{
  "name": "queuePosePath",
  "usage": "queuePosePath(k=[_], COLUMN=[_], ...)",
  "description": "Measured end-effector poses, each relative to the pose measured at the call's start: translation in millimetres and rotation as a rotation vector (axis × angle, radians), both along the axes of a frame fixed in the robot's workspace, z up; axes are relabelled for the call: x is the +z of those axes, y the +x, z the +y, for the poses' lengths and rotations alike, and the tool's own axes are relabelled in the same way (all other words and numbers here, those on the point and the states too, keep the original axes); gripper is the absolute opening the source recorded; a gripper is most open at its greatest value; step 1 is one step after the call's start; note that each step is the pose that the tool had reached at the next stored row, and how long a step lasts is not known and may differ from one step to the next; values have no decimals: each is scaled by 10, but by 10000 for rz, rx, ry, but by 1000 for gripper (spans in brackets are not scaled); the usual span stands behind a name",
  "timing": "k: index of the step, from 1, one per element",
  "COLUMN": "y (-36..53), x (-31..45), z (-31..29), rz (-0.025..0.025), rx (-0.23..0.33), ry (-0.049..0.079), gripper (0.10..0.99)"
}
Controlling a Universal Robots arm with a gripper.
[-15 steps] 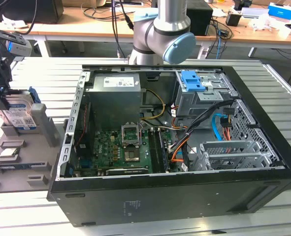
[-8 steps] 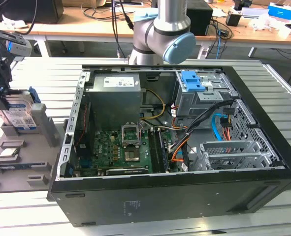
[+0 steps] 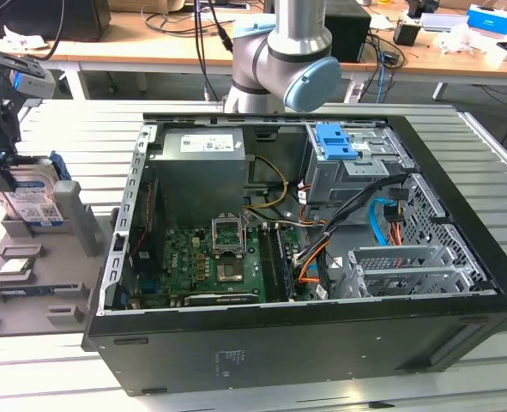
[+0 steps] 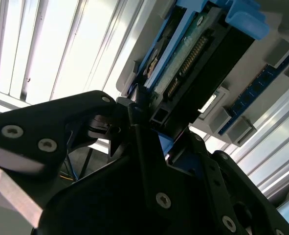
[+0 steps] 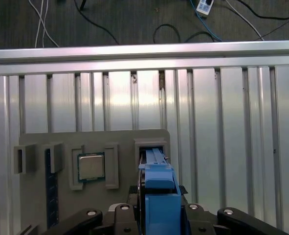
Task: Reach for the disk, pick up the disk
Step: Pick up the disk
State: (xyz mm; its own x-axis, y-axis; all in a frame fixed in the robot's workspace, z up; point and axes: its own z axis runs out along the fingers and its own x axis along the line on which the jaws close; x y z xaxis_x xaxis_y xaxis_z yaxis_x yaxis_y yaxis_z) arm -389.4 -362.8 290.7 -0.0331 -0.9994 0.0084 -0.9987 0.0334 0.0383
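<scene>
Gripper (image 5: 156, 213) fingers pinched the disk (image 5: 159, 188), which stood upright in the grey holder (image 5: 124, 139) slot. Risk: an off-centre hold could tilt the disk and jam it during lifting.

The disk (image 3: 32, 204) stood on edge in a slotted tray (image 3: 30, 296) at the exterior view's left edge, with the gripper (image 3: 3, 172) directly above it. The open computer case (image 3: 322, 343) lay to the tray's right, filling the frame's centre. The arm (image 3: 279, 56) stood behind it, top centre.
</scene>
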Motion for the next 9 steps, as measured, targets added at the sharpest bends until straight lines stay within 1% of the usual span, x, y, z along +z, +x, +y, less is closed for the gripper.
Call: queuePosePath(k=[5,9], y=[4,8], x=[75,154], z=[1,3], rz=[0,1], rx=[0,2], ry=[0,0], gripper=[369,369])
